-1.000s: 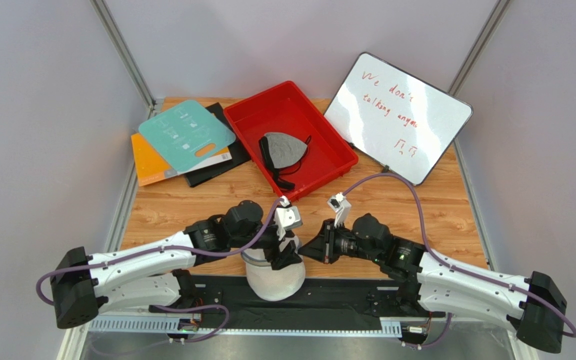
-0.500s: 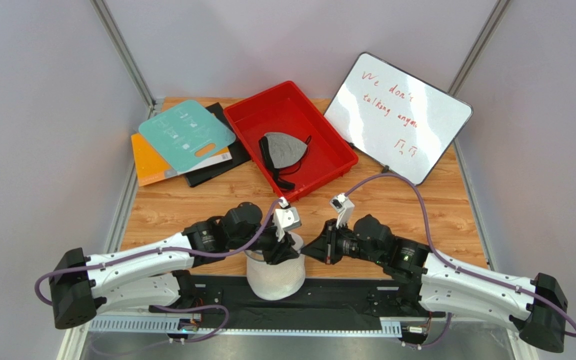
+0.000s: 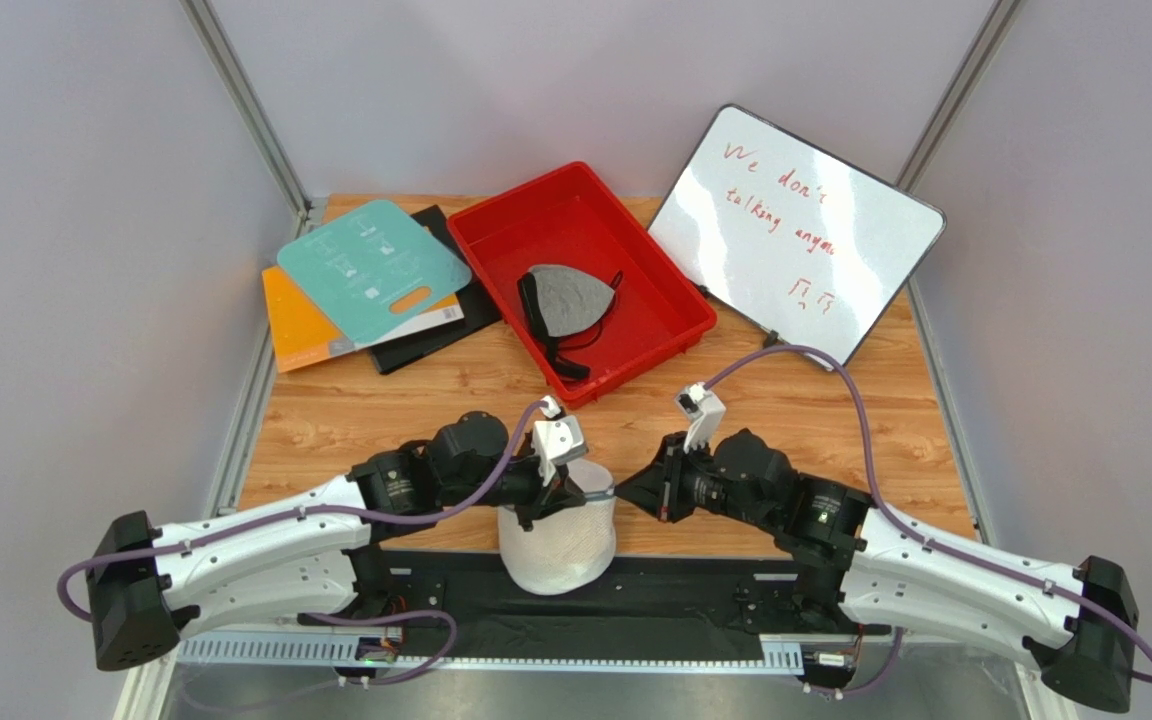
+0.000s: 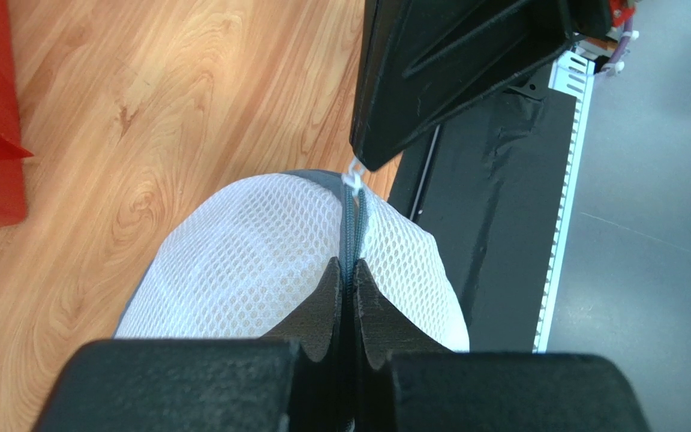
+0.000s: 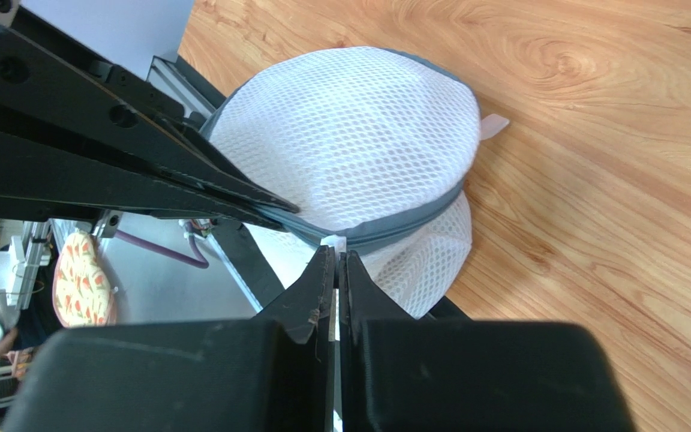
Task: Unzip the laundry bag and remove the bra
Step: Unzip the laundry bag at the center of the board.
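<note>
The round white mesh laundry bag (image 3: 555,543) with its grey zipper band (image 5: 403,222) sits at the six o'clock edge of the wooden desk (image 3: 372,413), partly over the black strip along the front. My left claw (image 4: 346,272) comes in from nine o'clock and is clamped tight on that zipper band. My right claw (image 5: 336,261), reaching from three o'clock, is pinched closed on a small white pull tab (image 5: 335,241) at the band. The zipper looks closed. At twelve o'clock a red plastic tray (image 3: 642,255) holds a grey bra with black straps (image 3: 564,300). A tilted whiteboard (image 3: 793,233) stands at two o'clock; teal, orange and black flat boards (image 3: 372,263) lie at ten o'clock.
</note>
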`<state>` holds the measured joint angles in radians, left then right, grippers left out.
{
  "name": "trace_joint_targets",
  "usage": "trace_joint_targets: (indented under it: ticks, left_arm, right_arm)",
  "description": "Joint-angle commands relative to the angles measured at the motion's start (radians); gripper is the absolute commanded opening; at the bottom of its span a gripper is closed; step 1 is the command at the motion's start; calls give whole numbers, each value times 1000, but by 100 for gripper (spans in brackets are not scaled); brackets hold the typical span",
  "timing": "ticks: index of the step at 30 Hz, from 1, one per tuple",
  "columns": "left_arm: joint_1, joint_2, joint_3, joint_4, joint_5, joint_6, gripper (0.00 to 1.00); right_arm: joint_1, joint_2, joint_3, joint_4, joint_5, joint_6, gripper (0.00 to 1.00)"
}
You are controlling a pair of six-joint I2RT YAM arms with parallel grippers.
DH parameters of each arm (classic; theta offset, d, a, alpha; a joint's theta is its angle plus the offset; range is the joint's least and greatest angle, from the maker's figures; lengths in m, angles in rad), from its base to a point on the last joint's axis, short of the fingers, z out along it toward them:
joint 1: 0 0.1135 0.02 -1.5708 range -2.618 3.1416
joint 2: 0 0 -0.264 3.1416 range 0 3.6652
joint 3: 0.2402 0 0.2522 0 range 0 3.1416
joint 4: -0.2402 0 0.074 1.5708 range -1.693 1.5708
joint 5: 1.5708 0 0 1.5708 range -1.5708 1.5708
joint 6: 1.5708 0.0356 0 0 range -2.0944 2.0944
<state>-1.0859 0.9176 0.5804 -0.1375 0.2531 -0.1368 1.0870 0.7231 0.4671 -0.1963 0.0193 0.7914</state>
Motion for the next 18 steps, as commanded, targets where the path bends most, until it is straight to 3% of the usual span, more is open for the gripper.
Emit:
trace_joint_targets:
  ticks: [1, 13, 15, 16, 18]
  left_arm:
    - [-3, -55, -24, -43, -26, 3, 0]
    - [-3, -108, -37, -82, -84, -6, 0]
    - [-3, -115, -36, -76, -86, -10, 15]
    - [-3, -117, -36, -70, -83, -11, 35]
    - [-3, -123, -30, -56, -80, -6, 50]
  right_arm:
    - [-36, -40, 42, -43, 67, -34, 0]
    - [-76, -76, 53, -91, 45, -60, 0]
    - [-75, -70, 64, -86, 15, -75, 0]
    - [-73, -64, 73, -81, 5, -78, 0]
    - [-56, -56, 79, -57, -5, -83, 0]
